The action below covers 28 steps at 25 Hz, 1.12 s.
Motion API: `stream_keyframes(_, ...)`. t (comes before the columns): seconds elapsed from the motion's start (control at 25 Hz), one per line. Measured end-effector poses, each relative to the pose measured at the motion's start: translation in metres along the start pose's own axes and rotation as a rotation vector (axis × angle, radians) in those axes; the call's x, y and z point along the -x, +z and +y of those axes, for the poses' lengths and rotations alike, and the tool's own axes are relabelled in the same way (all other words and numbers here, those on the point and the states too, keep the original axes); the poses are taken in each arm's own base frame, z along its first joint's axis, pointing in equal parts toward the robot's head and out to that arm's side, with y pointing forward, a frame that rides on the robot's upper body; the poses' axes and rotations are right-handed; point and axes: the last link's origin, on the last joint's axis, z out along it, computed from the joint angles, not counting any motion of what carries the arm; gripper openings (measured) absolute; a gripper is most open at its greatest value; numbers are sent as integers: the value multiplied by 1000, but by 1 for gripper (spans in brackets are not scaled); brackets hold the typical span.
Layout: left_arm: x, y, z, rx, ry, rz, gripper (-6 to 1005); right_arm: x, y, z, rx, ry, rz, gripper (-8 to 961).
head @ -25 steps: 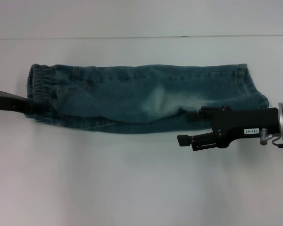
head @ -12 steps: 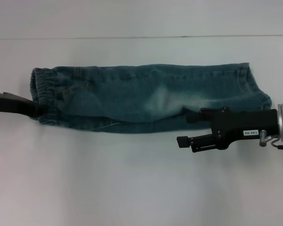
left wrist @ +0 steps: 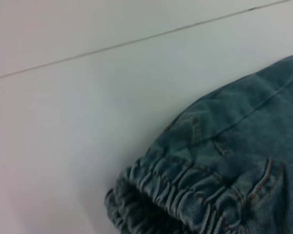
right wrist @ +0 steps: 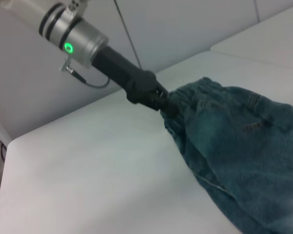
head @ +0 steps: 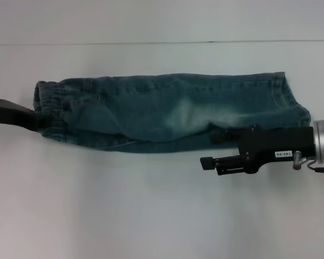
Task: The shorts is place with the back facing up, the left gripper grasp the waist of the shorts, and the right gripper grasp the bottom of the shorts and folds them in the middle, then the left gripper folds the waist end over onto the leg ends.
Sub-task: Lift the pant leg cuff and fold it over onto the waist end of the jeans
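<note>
The blue denim shorts [head: 167, 110] lie as one long strip across the white table, elastic waist [head: 46, 108] at the left and leg ends [head: 289, 102] at the right. My left gripper [head: 35, 120] is at the waist's near corner, and the right wrist view shows my left gripper [right wrist: 165, 105] shut on the gathered waistband [right wrist: 195, 92]. The left wrist view shows the waistband [left wrist: 185, 190], part of the denim body and bare table. My right gripper [head: 212, 147] stands open at the near edge of the shorts, right of the middle. One finger lies over the denim hem and the other over the table.
The white table [head: 124, 210] runs wide in front of the shorts. A thin seam [head: 151, 42] crosses its far side. In the right wrist view the table's edge [right wrist: 10, 141] and a wall behind it show.
The waist end has shifted a little right and bunched slightly in the left gripper. The right gripper has slid a few pixels left and toward me, staying open.
</note>
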Motion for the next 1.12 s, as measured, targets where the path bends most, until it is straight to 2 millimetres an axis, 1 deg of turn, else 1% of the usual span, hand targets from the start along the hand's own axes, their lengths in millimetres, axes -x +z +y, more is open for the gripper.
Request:
stream_keyframes(0.28, -13, -21, 7, 28, 44, 7, 103, 0, 4, 1, 5, -10, 13, 766)
stream_keyframes(0.48, -26, -29, 16, 56, 80, 7, 102, 2, 3, -1, -8, -11, -7, 560)
stream_keyframes(0.6, -35, -35, 21, 75, 100, 8, 102, 4, 2, -6, -49, -8, -53, 421)
stream_keyframes(0.72, -47, -42, 27, 95, 116, 8, 101, 4, -3, -20, -175, 27, -158, 275)
stream_keyframes(0.8, -57, -48, 32, 101, 128, 14, 101, 2, -5, -32, -280, 52, -244, 196)
stream_keyframes(0.96, -79, -58, 43, 108, 155, 40, 101, -9, -5, -50, -529, 107, -475, 39)
stream_keyframes(1.04, -90, -63, 50, 120, 161, 58, 101, -12, -4, -53, -645, 106, -571, 23)
stream_keyframes(1.12, -98, -66, 56, 134, 169, 79, 101, -14, 1, -53, -745, 87, -628, 8)
